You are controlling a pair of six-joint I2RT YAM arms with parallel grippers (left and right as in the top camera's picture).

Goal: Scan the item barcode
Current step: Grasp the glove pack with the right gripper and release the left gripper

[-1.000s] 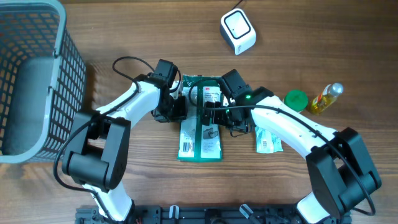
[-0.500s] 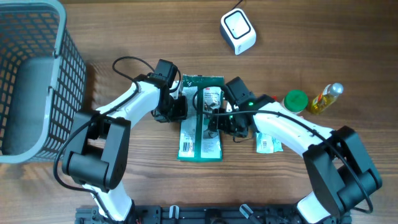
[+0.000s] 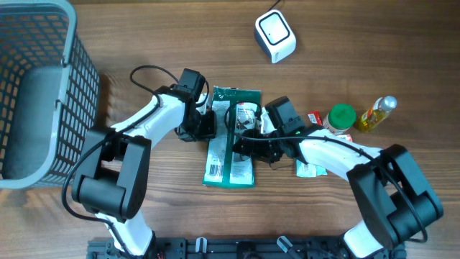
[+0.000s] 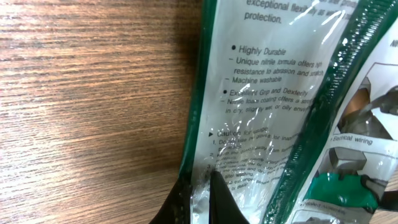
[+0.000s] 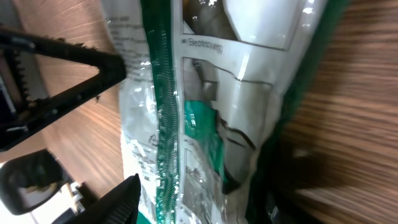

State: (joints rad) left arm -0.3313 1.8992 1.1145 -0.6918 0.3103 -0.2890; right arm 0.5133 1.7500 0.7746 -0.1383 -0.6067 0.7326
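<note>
packet (image 3: 231,137): reads "Highly Durable", "Machine washable"
left gripper (image 4: 200,198): clamped tight on packet edge
right gripper (image 5: 196,199): astride packet, grip unclear

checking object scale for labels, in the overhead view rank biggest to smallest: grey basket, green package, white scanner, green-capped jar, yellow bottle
1. grey basket
2. green package
3. white scanner
4. green-capped jar and yellow bottle: too alike to rank
</note>
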